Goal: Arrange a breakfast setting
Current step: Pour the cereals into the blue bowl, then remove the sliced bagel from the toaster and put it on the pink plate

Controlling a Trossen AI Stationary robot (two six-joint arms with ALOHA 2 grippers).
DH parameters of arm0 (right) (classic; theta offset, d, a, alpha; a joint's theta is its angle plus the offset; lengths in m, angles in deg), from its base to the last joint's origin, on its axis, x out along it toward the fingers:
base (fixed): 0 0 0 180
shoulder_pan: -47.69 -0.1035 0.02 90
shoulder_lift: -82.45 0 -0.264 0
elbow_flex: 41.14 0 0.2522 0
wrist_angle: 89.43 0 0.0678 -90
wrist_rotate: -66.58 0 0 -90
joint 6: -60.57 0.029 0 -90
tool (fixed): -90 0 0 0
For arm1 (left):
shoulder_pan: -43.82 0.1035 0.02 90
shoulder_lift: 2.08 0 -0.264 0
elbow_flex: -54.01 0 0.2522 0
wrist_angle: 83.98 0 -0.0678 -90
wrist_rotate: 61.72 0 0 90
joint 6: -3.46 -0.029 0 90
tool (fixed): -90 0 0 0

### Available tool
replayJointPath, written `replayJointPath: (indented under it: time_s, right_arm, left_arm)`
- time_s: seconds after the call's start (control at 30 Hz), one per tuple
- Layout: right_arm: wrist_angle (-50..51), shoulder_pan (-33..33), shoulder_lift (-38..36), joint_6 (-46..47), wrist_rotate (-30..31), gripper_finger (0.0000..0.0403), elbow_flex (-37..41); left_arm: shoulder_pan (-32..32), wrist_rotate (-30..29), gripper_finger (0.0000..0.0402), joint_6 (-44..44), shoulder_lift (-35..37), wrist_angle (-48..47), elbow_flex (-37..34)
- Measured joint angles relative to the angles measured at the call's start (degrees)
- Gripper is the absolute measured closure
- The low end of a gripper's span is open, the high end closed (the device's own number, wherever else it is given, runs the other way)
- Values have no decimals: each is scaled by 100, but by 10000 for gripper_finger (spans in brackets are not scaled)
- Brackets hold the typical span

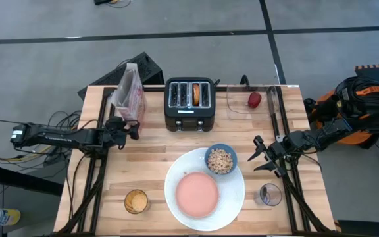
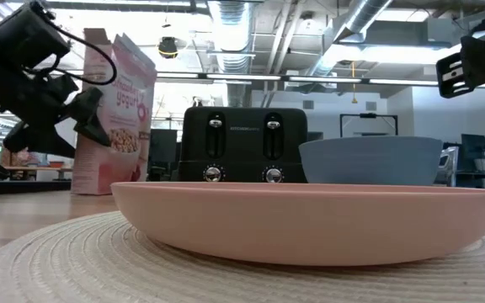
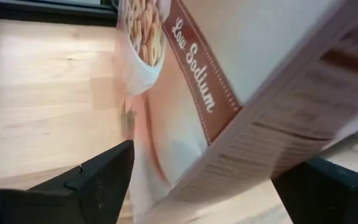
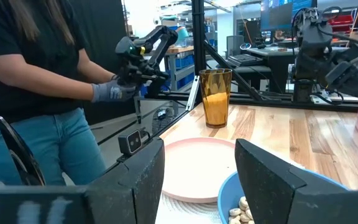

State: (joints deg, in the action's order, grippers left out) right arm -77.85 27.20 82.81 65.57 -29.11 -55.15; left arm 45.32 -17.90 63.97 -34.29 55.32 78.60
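At the left side of the surface (image 1: 110,164), the left gripper (image 1: 131,129) stood with fingers spread on either side of the upright cereal box (image 1: 129,95), not visibly clamping it; a nudge could have tipped the tall box. Right of centre, the right gripper (image 1: 263,157), fingers spread and empty, hovered just beside the small blue bowl (image 1: 221,159), which rested on the large round white placemat (image 1: 232,197) beside the smaller pink plate (image 1: 197,195); a careless descent risked spilling its cereal. Farther back, the toasted bagel half (image 1: 195,93) sat in the toaster (image 1: 189,104), and the small red fruit (image 1: 254,99) lay far right.
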Motion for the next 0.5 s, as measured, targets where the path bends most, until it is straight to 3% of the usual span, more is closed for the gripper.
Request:
replayJointPath:
  time_s: [0.2,0.5]
  right_arm:
    - [-2,0,-2,2,0,186,-2]
    - [-2,0,-2,0,0,186,0]
  left_arm:
    - [0,480,32,91,0,-1090,619]
    - [-2,2222,27,141,0,-2488,1441]
